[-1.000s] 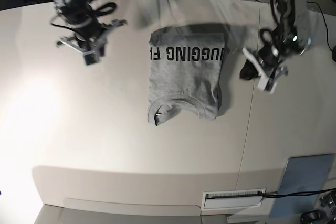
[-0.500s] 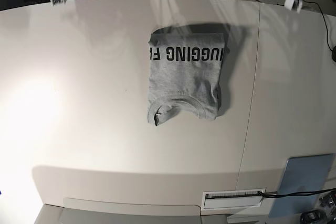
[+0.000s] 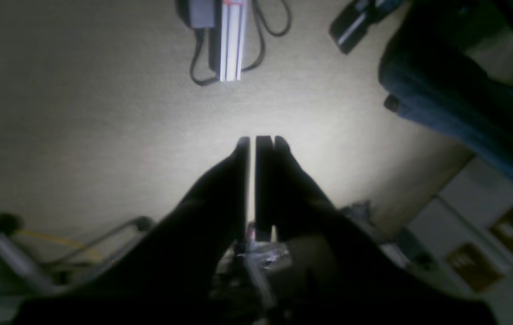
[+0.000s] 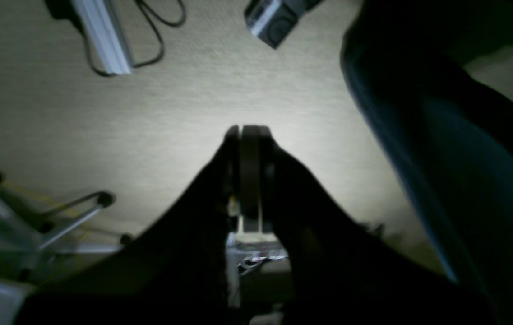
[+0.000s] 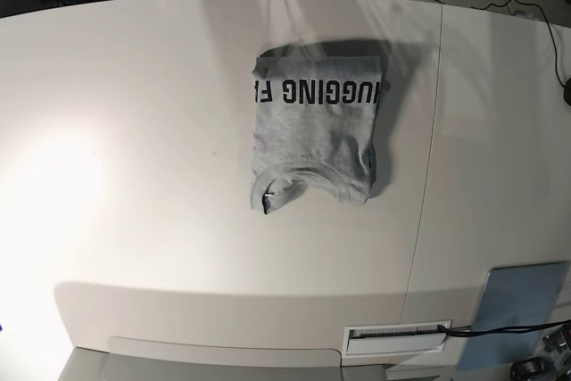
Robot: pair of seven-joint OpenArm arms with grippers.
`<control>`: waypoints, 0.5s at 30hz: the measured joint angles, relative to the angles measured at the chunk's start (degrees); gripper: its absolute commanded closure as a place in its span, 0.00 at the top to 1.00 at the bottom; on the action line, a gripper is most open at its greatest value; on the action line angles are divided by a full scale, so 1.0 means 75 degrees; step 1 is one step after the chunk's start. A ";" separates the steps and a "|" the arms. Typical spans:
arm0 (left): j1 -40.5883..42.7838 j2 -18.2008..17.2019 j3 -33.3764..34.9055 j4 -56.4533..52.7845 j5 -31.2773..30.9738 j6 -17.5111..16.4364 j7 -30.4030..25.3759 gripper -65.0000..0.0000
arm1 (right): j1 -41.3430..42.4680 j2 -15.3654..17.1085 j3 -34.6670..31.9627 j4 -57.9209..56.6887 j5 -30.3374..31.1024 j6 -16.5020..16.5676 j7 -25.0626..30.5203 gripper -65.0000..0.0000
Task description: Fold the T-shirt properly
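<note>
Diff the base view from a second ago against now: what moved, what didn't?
Both arms left the base view: a second ago they flanked the T-shirt over the table, half a second ago they were at the top edge, now gone. The wrist views show the left claw and right claw shut, holding nothing, pointing at the floor. The T-shirt stayed put, folded, lettering up, collar toward the near edge.
</note>
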 measured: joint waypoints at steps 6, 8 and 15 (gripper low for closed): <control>-0.1894 0.0364 0.0233 -0.2116 0.0254 0.0041 0.0073 0.03 | 0.1836 0.0195 0.0003 -0.3363 -0.0650 0.0437 0.1390 0.00; -0.2343 0.0539 0.0236 -0.2372 0.0469 0.0446 0.0050 0.03 | 0.2349 0.0201 0.0009 -0.4141 -0.0729 0.0423 0.1766 0.00; -0.3290 0.1037 0.0230 -0.2833 0.1116 0.1778 0.0050 0.03 | 0.3695 0.0152 0.0015 -0.5665 -0.0726 0.0414 0.1845 0.00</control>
